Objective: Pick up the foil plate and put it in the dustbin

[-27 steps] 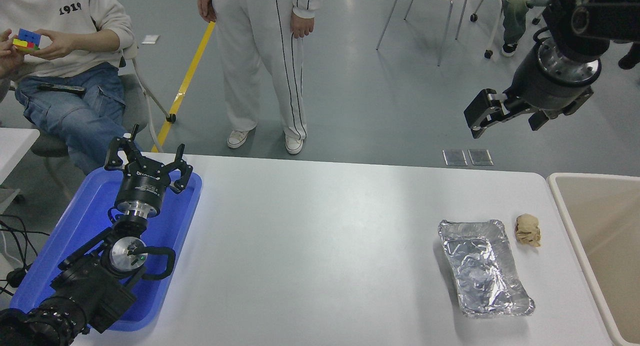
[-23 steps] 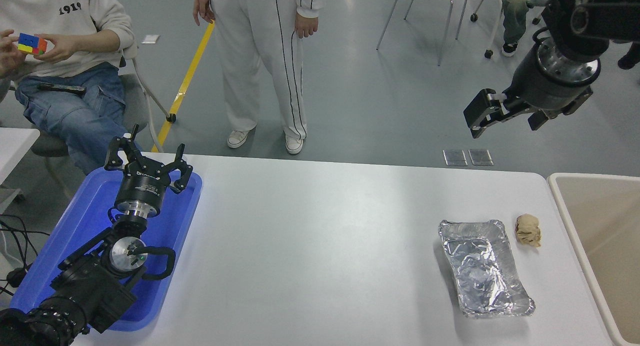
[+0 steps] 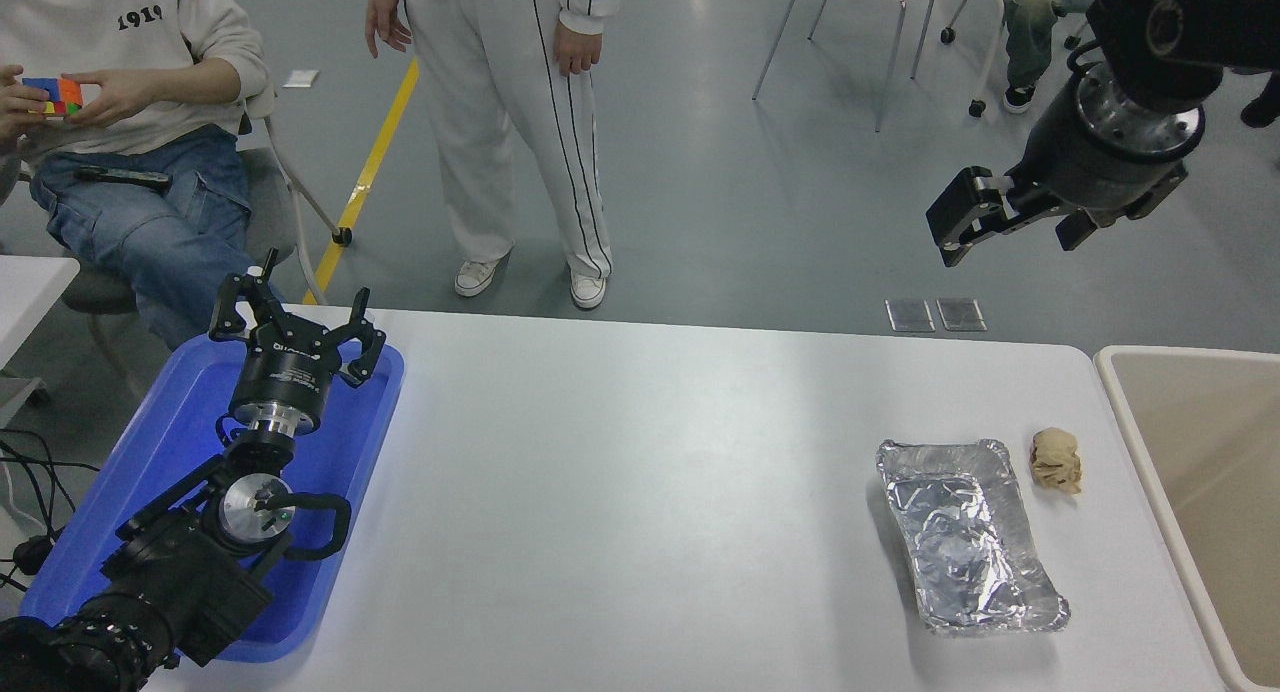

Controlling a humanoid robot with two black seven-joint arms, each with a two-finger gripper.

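The foil plate is a shiny crinkled silver tray lying flat on the white table at the right, near the front edge. The dustbin is a large beige bin at the table's right end, cut off by the picture's edge. My right gripper hangs high in the air beyond the table's far edge, well above and behind the foil plate, open and empty. My left gripper is parked open over the blue tray at the lower left.
A small crumpled tan paper ball lies between the foil plate and the dustbin. A flat blue tray lies under the left arm. One person sits at the far left and another stands beyond the table's far edge.
My right gripper has risen slightly. The standing person has shifted a little to the left. The foil plate has not moved.
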